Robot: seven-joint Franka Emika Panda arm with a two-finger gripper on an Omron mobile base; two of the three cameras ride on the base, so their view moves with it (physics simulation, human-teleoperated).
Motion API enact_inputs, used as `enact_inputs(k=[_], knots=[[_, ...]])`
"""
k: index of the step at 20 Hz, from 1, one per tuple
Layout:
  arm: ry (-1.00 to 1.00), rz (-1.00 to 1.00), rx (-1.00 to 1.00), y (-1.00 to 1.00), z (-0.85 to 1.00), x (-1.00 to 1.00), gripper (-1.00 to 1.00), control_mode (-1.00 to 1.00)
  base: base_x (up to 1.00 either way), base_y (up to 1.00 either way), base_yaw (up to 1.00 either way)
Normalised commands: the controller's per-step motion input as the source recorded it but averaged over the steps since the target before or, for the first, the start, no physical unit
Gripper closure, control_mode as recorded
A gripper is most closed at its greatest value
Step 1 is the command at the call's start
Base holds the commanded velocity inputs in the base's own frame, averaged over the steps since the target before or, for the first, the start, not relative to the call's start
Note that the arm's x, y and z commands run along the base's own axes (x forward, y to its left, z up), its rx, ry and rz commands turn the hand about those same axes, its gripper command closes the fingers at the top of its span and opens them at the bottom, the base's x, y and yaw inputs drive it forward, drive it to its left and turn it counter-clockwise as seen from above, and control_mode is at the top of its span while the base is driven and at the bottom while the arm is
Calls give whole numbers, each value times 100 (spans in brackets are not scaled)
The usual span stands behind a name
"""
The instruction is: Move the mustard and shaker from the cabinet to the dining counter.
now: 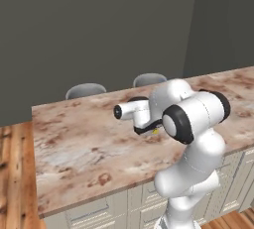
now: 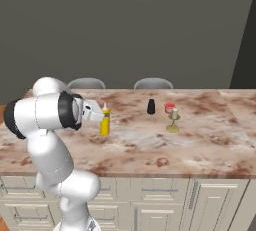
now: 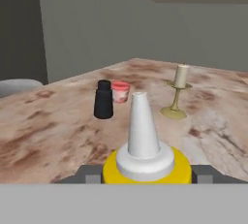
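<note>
Where the arm reaches out: over the long marbled bench (image 2: 200, 145), with the pincer (image 2: 100, 112) level with the top of the mustard (image 2: 105, 122).
Pincer: its two dark fingers (image 3: 89, 173) sit either side of the yellow bottle just under the white collar, closed in on it; from the hand view the white nozzle rises right between them.
Mustard: upright, its base down at the bench surface as far as I can tell from the right base view, left of the other small things. From the left base view just a speck of yellow (image 1: 156, 131) shows under the wrist.
Shaker (image 2: 151, 106): black, upright on the bench, standing apart to the right of the mustard and a little farther back.
Red cup (image 2: 169, 107): just beside the shaker, on its right.
Candlestick with a pale candle: nearer the front edge than the cup, upright on its round foot.
Chairs (image 2: 86, 83): two grey backs show beyond the far edge of the bench.
</note>
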Motion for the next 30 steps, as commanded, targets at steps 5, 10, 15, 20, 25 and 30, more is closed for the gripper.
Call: enact_inputs(k=[5, 10, 15, 20, 25, 30], knots=[[0, 0, -6, 1, -60, -3, -100, -100, 0, 0, 0], [-2, 0, -3, 0, -40, -21, -100, -100, 0, 0, 0], [-5, 0, 0, 0, -16, -44, -100, -100, 0, 0, 0], [-8, 0, 0, 0, -3, -56, -100, -100, 0, 0, 0], [-12, 0, 0, 0, 0, -52, -100, -100, 0, 0, 0], [-10, 0, 0, 0, 2, -27, -100, -100, 0, 0, 0]])
